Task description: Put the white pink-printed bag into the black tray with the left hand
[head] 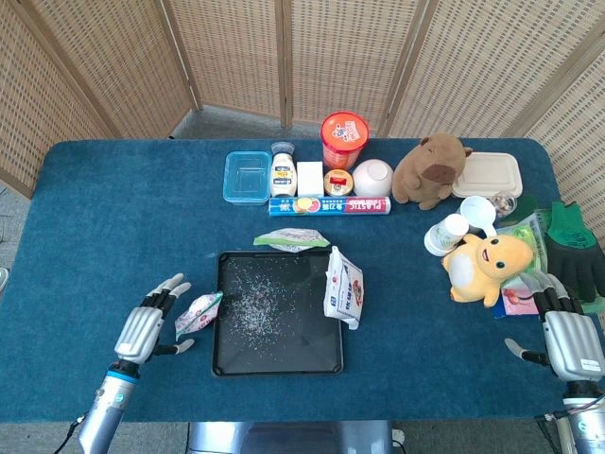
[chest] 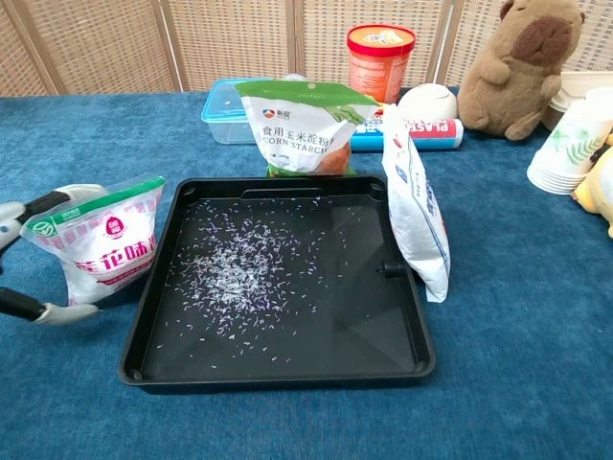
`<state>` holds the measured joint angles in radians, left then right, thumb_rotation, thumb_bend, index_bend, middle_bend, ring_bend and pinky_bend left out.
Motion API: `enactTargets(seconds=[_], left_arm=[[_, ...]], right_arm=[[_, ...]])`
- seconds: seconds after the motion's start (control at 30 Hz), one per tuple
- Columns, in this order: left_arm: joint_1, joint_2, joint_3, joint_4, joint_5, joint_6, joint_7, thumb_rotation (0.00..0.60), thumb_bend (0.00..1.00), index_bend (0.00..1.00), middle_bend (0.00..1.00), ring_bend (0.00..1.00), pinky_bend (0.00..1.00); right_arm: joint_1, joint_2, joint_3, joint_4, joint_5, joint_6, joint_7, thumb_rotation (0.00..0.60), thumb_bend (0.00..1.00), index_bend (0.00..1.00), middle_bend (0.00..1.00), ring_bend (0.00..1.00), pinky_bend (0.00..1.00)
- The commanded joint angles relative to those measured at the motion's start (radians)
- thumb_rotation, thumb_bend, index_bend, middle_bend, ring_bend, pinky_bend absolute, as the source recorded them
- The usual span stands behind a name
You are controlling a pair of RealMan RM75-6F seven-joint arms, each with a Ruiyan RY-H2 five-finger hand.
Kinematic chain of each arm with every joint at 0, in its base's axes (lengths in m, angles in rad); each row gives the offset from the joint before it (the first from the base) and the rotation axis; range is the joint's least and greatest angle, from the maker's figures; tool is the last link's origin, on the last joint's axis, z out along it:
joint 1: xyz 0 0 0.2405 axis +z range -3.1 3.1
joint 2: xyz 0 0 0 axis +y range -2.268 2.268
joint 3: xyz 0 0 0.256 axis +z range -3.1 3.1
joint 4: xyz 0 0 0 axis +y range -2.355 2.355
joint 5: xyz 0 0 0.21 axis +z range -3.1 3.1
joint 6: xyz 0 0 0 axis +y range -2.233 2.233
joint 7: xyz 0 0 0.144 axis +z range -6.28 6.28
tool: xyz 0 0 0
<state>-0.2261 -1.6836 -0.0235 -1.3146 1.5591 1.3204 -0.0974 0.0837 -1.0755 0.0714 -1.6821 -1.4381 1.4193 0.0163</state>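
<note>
The white pink-printed bag [head: 198, 315] [chest: 102, 242] lies on the blue table just left of the black tray [head: 236, 357] [chest: 402, 359]. My left hand [head: 144, 327] is right beside the bag on its left, fingers spread around it without gripping; in the chest view its fingers [chest: 46, 204] frame the bag from the left edge. The tray holds only scattered white and purple grains. My right hand [head: 570, 342] rests open at the table's right front edge.
A corn starch bag [chest: 305, 127] stands behind the tray and a white blue-printed bag [chest: 416, 211] leans on its right rim. Containers, a plastic wrap box [head: 329, 205], plush toys [head: 430, 168], cups and green gloves [head: 574, 248] fill the back and right.
</note>
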Motion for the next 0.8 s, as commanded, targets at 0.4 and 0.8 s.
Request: enactTargets(seconds=[0.4, 0.8], left_arm=[[0.017, -0.186, -0.034, 0.158, -0.001, 0.137, 0.116, 0.600, 0.18, 0.53, 0.43, 0.45, 0.56], [-0.018, -0.193, -0.043, 0.249, 0.053, 0.197, 0.050, 0.600, 0.26, 0.74, 0.65, 0.66, 0.71]], right_arm=[[0.004, 0.002, 0.001, 0.005, 0.005, -0.010, 0.019, 0.600, 0.00, 0.00, 0.00, 0.00, 0.07], [0.006, -0.002, -0.001, 0.007, 0.003, -0.014, 0.013, 0.600, 0.00, 0.00, 0.00, 0.00, 0.07]])
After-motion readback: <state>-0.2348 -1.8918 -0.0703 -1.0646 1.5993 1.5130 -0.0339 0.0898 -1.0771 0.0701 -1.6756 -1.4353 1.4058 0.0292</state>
